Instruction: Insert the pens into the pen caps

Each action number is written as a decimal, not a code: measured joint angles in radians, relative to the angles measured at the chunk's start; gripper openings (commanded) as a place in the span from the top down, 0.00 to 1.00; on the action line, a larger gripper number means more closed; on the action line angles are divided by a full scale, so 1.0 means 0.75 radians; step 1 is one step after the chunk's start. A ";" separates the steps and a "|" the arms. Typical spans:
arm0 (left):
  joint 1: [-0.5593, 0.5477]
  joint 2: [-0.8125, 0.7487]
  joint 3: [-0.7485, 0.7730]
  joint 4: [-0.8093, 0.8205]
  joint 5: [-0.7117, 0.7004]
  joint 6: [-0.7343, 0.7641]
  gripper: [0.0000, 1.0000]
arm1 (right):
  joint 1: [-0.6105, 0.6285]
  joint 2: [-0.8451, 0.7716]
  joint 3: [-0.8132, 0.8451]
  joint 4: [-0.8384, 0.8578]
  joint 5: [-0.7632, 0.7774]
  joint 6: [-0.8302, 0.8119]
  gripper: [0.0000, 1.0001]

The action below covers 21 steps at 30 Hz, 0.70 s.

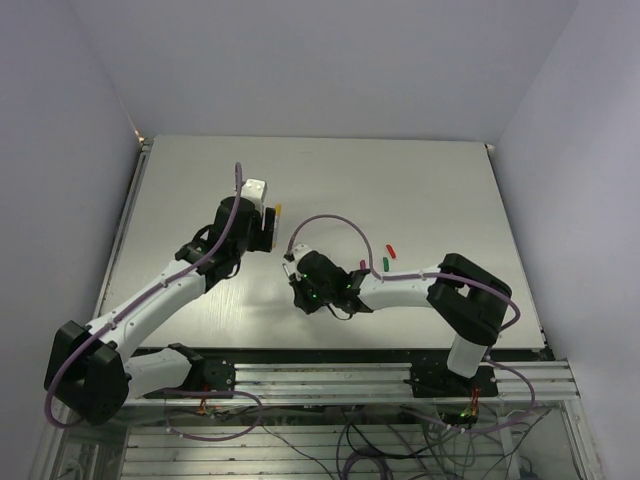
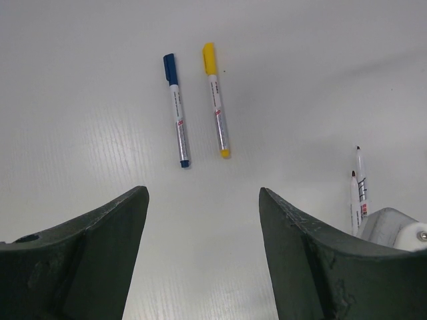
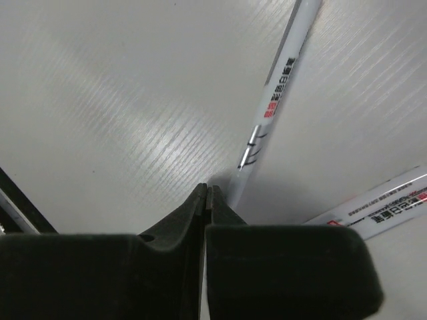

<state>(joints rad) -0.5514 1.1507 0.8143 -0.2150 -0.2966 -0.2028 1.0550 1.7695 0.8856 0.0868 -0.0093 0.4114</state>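
Right pincer (image 3: 208, 193): fingers pressed together tip to tip, nothing visible between them. The thin white plastic marker pen with a printed barrel (image 3: 275, 100) lay flat on the pale grey table (image 1: 430, 190). Its near end sat just beside my right finger and the barrel ran away to the far right. I judged it not held. A 2nd white printed pen (image 3: 383, 207) lay near it on the right, apart from the 1st.

Left pincer (image 2: 203, 193): spread wide, empty, hanging above the table. Beyond it lay 2 capped pens side by side, not touching: the blue-capped pen (image 2: 177, 110) on the left, the yellow-capped pen (image 2: 217, 100) on the right. The small red plastic cap (image 1: 391, 248) and the small green plastic cap (image 1: 386, 263) lay loose to the right of my right pincer.

Risks, as I judged them:
1. A lift from here would leave the pen behind, since the fingers met beside it.
2. A sideways move with closed tips could nudge the round barrel, which would roll, possibly into the 2nd pen.
3. Opening this low could knock the pen's end and turn it off line.
4. The caps looked tiny and light, so a brushing finger would scatter them.
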 measured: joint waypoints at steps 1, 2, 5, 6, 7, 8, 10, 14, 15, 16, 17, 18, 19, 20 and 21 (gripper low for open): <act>0.000 0.002 0.000 0.000 0.002 0.000 0.22 | -0.001 0.007 0.009 -0.002 0.014 0.001 1.00; 0.000 0.002 0.000 0.000 0.002 0.000 0.22 | -0.002 0.013 0.017 -0.002 0.027 0.002 1.00; 0.000 0.006 0.000 0.000 0.002 0.000 0.22 | -0.007 0.027 0.033 -0.002 0.065 0.011 1.00; 0.000 0.007 0.000 0.000 0.002 0.000 0.22 | -0.012 0.030 0.035 -0.002 0.076 0.016 1.00; 0.000 0.010 0.000 0.000 0.002 0.000 0.22 | -0.018 0.031 0.038 -0.002 0.086 0.020 1.00; 0.000 0.012 0.000 -0.001 0.003 0.000 0.22 | -0.027 0.033 0.039 -0.002 0.097 0.026 1.00; 0.000 0.016 0.000 -0.001 0.003 0.000 0.22 | -0.053 0.033 0.040 -0.004 0.115 0.039 1.00; 0.000 0.025 0.000 0.001 0.004 0.000 0.22 | -0.095 0.030 0.037 -0.006 0.138 0.059 1.00; 0.000 0.027 0.000 0.001 0.005 0.000 0.22 | -0.101 0.028 0.037 -0.009 0.144 0.061 1.00; 0.000 0.029 0.000 0.001 0.006 -0.001 0.22 | -0.106 0.025 0.036 -0.014 0.153 0.062 1.00; 0.000 0.032 0.000 0.001 0.007 -0.001 0.22 | -0.109 0.024 0.035 -0.019 0.159 0.063 1.00; 0.000 0.034 0.000 0.002 0.008 -0.001 0.22 | -0.114 0.022 0.034 -0.023 0.165 0.064 1.00; 0.000 0.037 0.000 0.003 0.011 -0.002 0.22 | -0.116 0.021 0.033 -0.025 0.171 0.064 1.00; 0.000 0.040 0.000 0.003 0.014 -0.005 0.22 | -0.121 0.020 0.033 -0.028 0.173 0.065 1.00; 0.000 0.043 0.000 0.004 0.016 -0.006 0.22 | -0.128 0.020 0.033 -0.032 0.176 0.068 1.00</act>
<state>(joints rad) -0.5514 1.1828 0.8143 -0.2123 -0.2848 -0.2073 0.9592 1.7844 0.9104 0.0631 0.1230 0.4622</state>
